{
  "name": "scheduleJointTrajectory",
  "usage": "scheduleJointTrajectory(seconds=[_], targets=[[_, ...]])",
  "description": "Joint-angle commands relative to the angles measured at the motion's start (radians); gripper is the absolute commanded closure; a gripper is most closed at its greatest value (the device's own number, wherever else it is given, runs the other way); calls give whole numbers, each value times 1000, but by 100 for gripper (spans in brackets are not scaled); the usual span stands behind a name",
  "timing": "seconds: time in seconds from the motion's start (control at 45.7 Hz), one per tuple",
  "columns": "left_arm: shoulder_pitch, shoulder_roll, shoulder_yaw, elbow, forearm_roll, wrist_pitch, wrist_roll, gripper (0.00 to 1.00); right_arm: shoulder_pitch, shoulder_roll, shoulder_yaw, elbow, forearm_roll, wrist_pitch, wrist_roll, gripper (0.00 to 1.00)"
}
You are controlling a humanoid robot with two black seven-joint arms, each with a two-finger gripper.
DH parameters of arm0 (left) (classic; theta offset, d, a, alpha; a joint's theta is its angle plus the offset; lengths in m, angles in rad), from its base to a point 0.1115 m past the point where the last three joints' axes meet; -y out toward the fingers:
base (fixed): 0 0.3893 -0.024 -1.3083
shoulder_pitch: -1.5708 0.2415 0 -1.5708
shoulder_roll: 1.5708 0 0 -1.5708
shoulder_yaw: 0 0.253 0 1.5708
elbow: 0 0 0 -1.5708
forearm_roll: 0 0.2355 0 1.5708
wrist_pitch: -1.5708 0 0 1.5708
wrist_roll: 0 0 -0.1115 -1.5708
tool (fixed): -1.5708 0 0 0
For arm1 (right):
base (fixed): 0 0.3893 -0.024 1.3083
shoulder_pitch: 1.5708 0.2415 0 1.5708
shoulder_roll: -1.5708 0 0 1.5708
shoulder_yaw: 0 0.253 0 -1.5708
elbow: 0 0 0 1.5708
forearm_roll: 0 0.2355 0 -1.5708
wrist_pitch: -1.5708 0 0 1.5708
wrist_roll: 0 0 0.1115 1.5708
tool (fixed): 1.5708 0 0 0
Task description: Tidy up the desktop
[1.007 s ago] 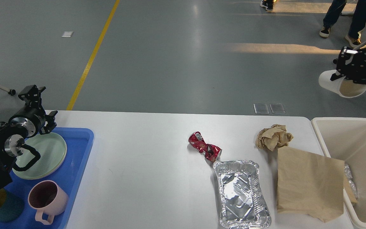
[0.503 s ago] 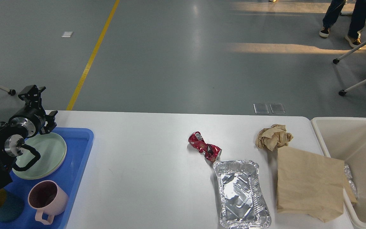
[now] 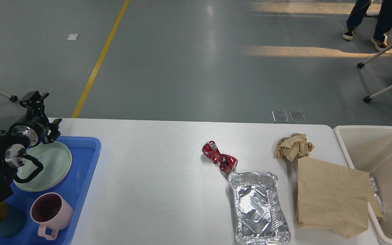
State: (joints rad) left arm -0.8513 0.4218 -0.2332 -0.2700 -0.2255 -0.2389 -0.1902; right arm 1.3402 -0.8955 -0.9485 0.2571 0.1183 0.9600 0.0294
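Left gripper point(image 3: 41, 114), fingers spread and empty, is hovering at the far-left desktop point(image 3: 155, 177) edge, crushed can point(image 3: 219, 159) well right.

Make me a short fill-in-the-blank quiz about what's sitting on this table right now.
1. The crushed red can lies just behind the ____ tray.
2. The pink mug stands in the ____ tray.
3. The flat brown paper bag overhangs the rim of the cream ____.
4. The green plates sit under the robot's ____ hand.

Missing words: foil; blue; bin; left
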Motion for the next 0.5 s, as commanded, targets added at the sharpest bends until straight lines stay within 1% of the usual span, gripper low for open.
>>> scheduleJointTrajectory(seconds=[0.0,0.153,0.482], targets=[[0,0,0,0,0,0,0,4,-96,0,86,-61,0,0,0,100],[0,0,0,0,0,0,0,4,-187,1,152,-62,3,0,1,100],[0,0,0,0,0,1,0,4,-331,9,226,-67,57,0,1,100]])
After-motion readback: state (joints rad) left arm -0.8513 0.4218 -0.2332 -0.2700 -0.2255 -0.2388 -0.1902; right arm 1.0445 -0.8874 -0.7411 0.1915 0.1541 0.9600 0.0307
